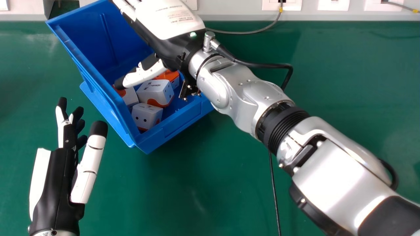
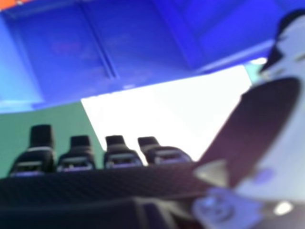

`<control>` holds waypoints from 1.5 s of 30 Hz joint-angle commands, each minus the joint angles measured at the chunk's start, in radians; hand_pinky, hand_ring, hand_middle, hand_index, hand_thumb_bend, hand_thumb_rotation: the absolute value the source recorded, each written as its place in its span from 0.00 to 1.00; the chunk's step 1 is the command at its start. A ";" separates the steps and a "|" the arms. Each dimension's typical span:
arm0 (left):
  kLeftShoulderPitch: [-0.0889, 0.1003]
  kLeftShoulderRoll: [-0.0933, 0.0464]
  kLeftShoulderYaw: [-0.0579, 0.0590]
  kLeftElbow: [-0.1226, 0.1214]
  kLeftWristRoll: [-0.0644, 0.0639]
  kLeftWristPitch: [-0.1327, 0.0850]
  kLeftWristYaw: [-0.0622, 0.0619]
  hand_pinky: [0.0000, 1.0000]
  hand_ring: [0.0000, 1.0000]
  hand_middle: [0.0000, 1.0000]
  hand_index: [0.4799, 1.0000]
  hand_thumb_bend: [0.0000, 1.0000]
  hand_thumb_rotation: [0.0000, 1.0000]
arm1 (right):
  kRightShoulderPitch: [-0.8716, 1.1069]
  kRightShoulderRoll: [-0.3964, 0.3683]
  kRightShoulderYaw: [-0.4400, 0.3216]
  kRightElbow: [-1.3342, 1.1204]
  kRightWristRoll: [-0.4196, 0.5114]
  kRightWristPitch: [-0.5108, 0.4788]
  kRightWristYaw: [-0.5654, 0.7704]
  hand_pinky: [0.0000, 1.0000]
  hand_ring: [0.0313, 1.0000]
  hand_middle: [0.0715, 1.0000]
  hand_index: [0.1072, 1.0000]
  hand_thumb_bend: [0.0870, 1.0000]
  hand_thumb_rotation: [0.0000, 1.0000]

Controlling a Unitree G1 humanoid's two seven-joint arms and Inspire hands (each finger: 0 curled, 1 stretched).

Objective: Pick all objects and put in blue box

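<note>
The right hand (image 1: 165, 21) reaches over the blue box (image 1: 177, 123) at the upper left of the frame, its fingers (image 2: 119, 156) loosely spread and pinching nothing. Its thumb (image 1: 141, 76) hangs above the dice, which lie together on the box floor: a white one (image 1: 146, 115) near the front corner, another (image 1: 155, 91) just behind it, one with an orange face (image 1: 169, 76) by the wrist, and one partly hidden (image 1: 130, 97) under the thumb tip. The left hand (image 1: 57, 180) is at the lower left over the green tabletop (image 1: 203, 183), its fingers relaxed and holding nothing.

The step now looks like a clean withdrawal. Best to lift straight up first, until thumb and wrist clear the rim, and only then swing right. A low sideways pull could hook the wall, drag the box askew or knock the dice. Leave the fingers slack; curling them early gains nothing.
</note>
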 commanded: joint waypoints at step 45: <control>-0.023 0.066 0.128 0.042 -0.121 -0.017 -0.053 0.90 0.97 0.98 0.96 0.62 1.00 | 1.394 -0.220 -0.420 -1.379 0.877 -0.031 0.357 1.00 1.00 1.00 1.00 0.36 0.99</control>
